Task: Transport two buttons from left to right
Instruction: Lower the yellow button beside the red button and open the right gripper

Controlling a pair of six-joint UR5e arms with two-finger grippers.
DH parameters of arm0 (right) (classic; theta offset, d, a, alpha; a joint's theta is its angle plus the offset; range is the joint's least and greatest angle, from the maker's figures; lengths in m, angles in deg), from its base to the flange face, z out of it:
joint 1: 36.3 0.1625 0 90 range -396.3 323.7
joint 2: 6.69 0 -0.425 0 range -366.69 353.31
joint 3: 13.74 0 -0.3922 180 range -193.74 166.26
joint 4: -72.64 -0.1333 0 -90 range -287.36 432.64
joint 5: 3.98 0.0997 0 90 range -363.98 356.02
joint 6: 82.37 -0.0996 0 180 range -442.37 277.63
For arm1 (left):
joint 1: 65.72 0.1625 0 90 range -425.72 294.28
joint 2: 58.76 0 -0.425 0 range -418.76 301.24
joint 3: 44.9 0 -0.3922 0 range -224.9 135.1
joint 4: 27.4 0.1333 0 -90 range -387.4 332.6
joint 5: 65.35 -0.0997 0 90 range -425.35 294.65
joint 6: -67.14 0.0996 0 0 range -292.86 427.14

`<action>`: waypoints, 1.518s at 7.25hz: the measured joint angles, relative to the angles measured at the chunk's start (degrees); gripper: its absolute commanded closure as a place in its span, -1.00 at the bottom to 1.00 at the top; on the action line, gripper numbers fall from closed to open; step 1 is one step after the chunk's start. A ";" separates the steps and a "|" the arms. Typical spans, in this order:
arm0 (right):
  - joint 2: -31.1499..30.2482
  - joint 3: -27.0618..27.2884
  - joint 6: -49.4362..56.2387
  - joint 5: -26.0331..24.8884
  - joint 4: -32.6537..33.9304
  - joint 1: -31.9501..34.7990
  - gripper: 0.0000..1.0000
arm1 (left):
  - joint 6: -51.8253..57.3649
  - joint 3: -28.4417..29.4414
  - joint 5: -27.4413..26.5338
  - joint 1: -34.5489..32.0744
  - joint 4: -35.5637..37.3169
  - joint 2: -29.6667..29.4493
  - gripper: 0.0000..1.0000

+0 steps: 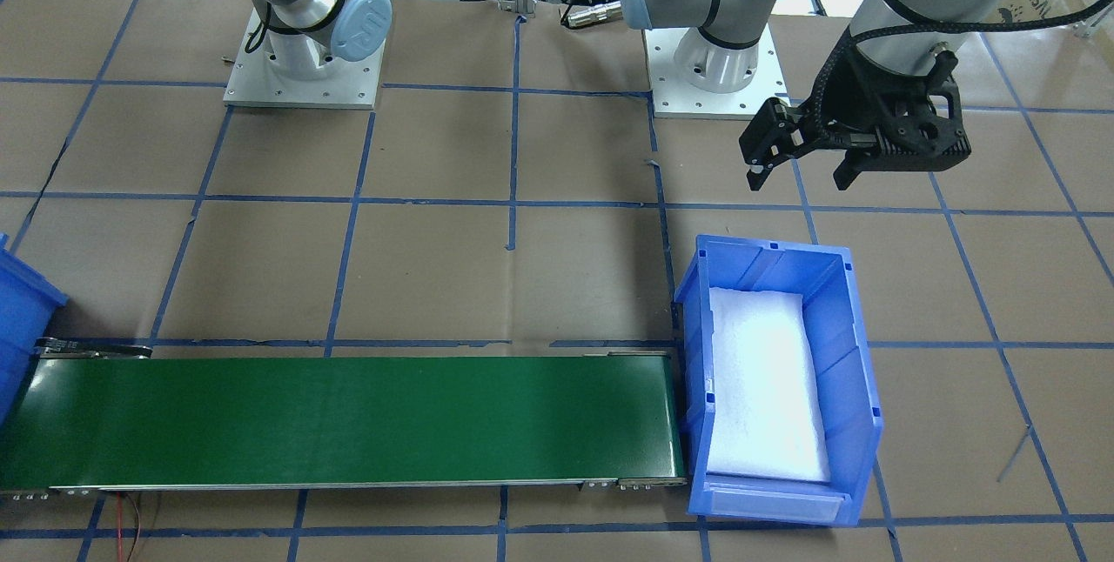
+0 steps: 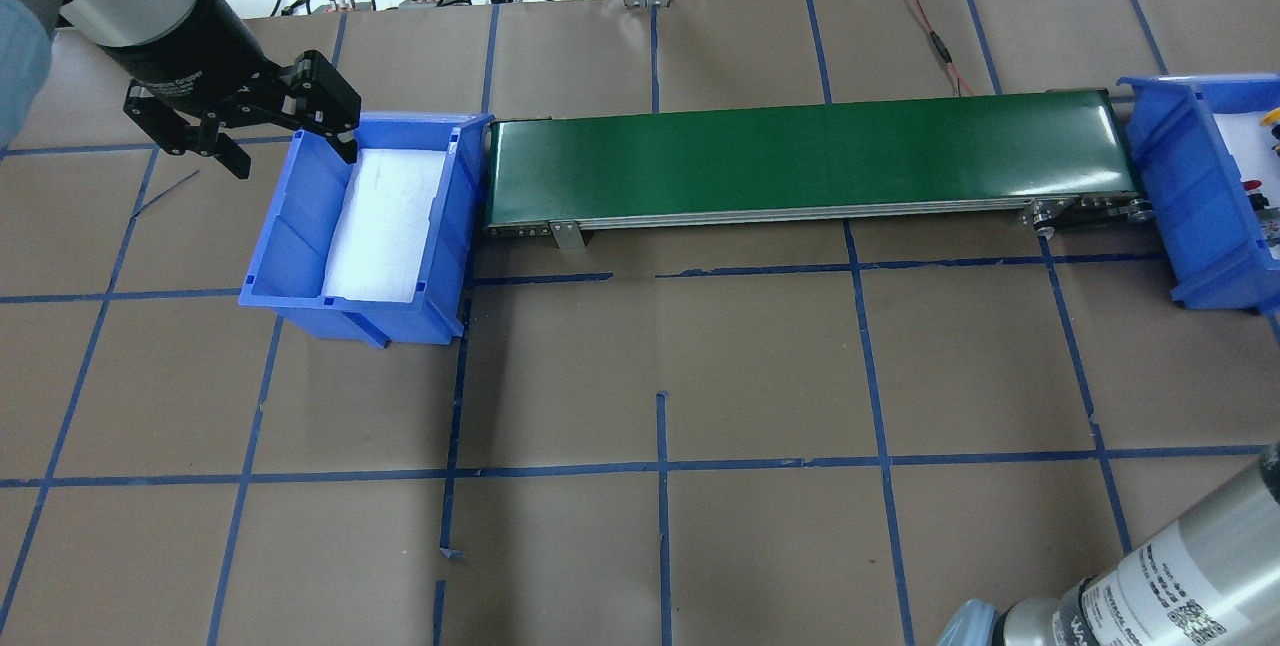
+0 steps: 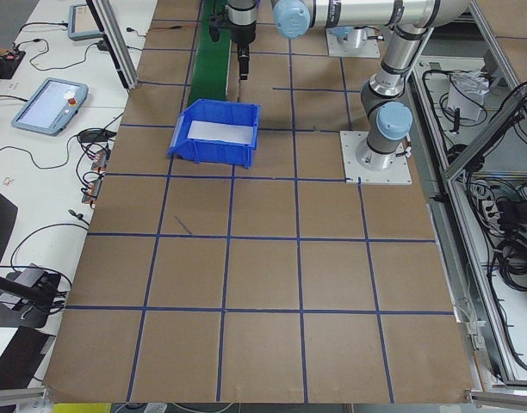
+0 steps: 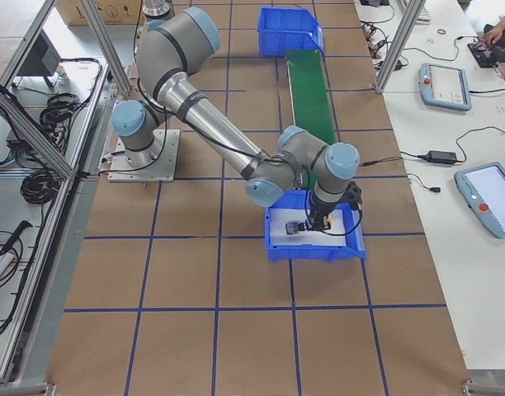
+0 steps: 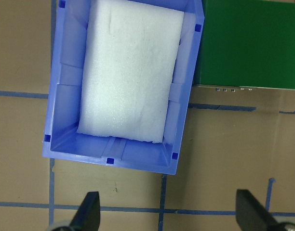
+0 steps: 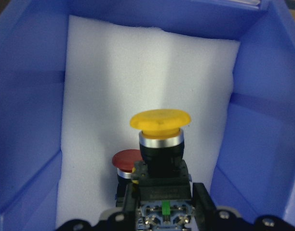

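Note:
In the right wrist view the yellow button (image 6: 159,121) stands cap-up over white foam, and my right gripper (image 6: 164,207) is shut on its black body. The red button (image 6: 126,160) lies on the foam just beside it, partly hidden behind the yellow one. Both are inside the right blue bin (image 6: 22,120), where the side view shows my right gripper (image 4: 323,221) lowered in. My left gripper (image 2: 290,151) hangs open and holds nothing at the far corner of the left blue bin (image 2: 270,256). That bin holds only white foam (image 5: 128,72).
A green conveyor belt (image 2: 800,156) runs between the two bins, with nothing on it. The right bin (image 2: 1170,186) sits at the belt's right end, cut off by the frame edge. Brown paper with blue tape lines (image 2: 660,466) covers the table.

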State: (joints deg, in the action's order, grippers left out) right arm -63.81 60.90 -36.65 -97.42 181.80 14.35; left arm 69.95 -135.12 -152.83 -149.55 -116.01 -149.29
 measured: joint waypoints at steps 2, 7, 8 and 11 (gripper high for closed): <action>0.96 -1.08 -1.04 0.18 1.02 0.18 0.79 | 0.76 -0.25 0.06 0.17 0.62 -0.24 -1.00; 4.20 -3.15 -1.15 2.95 2.87 0.58 0.76 | 2.09 -1.11 -0.25 0.35 2.27 -0.35 -1.00; 4.28 -3.04 -1.16 3.00 2.89 0.74 0.72 | 2.22 -1.23 -0.39 0.63 2.07 -0.32 -1.00; 4.73 -2.79 -1.32 3.50 2.95 0.91 0.71 | 2.36 -1.41 -0.30 1.15 1.79 -0.43 -1.00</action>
State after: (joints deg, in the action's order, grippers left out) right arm -59.08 58.12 -37.98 -93.92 184.75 15.26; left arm 72.32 -136.53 -153.13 -148.40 -114.22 -149.72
